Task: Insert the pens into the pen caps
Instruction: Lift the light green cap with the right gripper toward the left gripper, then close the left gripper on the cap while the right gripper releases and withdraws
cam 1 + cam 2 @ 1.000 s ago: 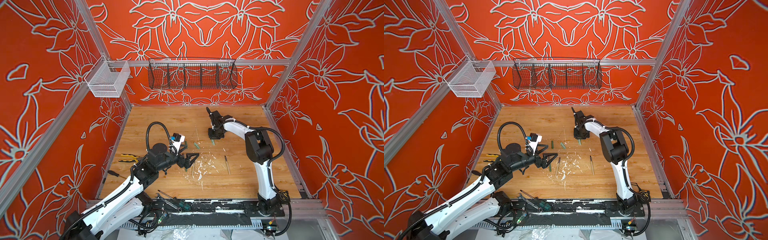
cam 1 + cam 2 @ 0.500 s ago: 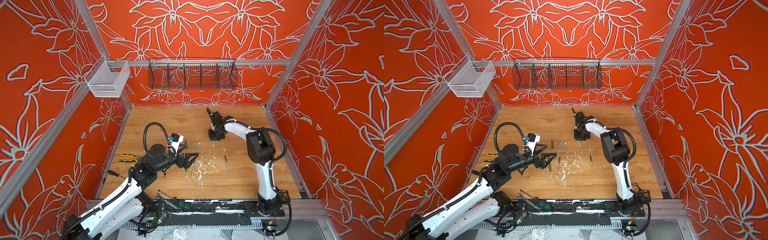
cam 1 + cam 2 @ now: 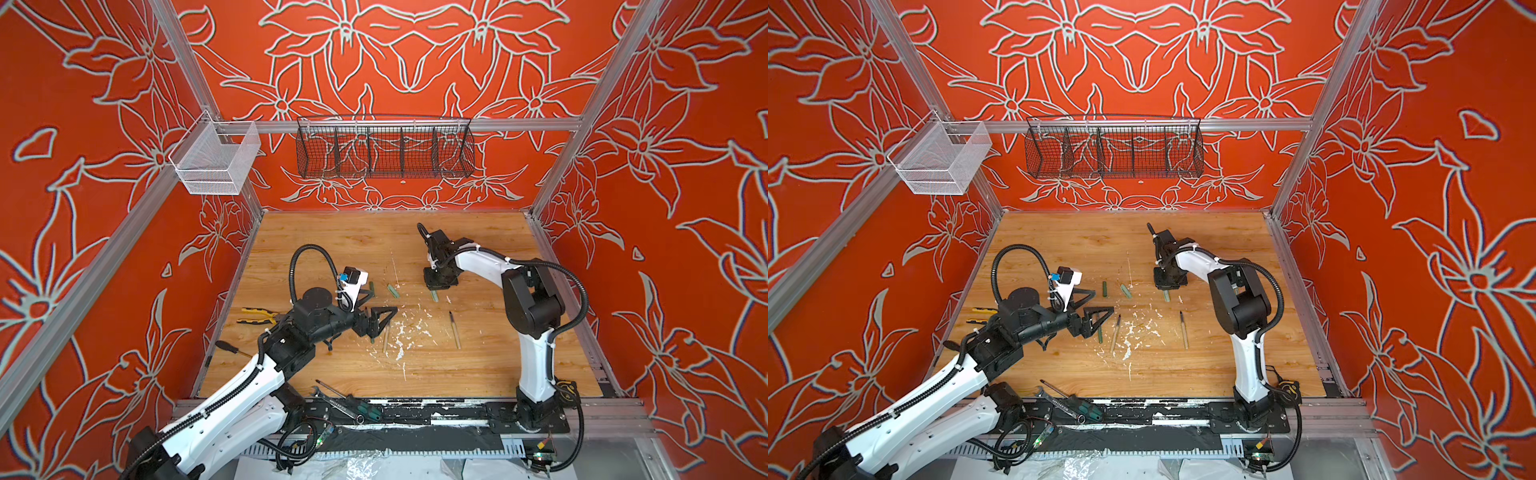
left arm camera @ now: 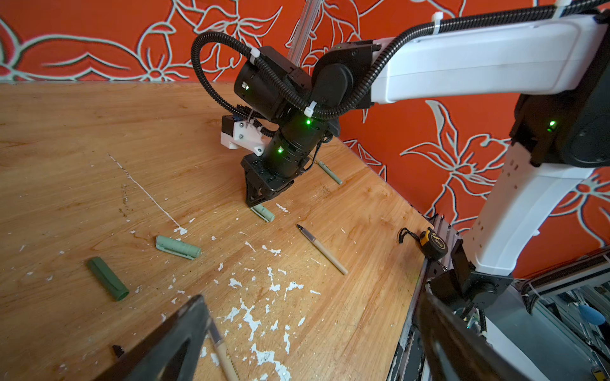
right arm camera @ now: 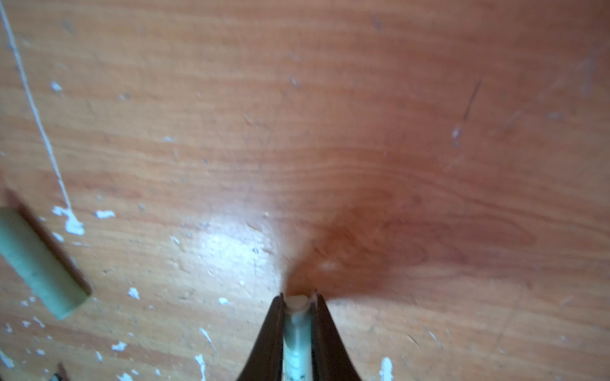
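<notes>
Right wrist: hand (image 5: pixel 298 294) around pale cap (image 5: pixel 296 334)

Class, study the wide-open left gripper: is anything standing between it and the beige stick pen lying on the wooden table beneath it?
Nothing visible does. The beige stick pen lies uncovered on the wooden table beneath the open left gripper, close to one finger; only flat white paint flecks lie around it.

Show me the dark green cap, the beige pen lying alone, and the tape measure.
dark green cap (image 4: pixel 107 278): left wrist view, middle of its body.
lone beige pen (image 4: pixel 325 252): left wrist view, middle of its barrel.
tape measure (image 4: pixel 434 244): left wrist view, its casing.
</notes>
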Controlling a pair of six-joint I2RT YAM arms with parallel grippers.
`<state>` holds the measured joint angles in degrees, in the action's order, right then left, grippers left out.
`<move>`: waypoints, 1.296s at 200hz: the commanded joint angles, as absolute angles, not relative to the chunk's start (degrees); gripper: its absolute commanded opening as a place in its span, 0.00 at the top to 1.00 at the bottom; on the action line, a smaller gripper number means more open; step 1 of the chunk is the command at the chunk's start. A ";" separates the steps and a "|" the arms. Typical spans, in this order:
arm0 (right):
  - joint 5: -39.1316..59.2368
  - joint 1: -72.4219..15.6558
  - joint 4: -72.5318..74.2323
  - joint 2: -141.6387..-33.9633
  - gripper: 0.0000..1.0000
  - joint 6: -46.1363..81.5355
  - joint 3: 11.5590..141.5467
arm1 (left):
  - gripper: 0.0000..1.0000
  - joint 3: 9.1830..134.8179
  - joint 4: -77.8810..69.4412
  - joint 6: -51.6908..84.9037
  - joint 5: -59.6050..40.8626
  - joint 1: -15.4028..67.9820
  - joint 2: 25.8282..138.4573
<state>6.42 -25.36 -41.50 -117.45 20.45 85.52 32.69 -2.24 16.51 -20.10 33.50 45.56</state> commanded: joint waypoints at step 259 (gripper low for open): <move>26.26 -30.11 -20.60 -84.95 0.85 16.80 61.31 | 0.04 31.58 -30.11 27.52 -35.55 33.75 72.48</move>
<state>22.11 -28.86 -24.40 -88.16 17.45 63.40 30.09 -25.08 26.37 -33.01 33.50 71.05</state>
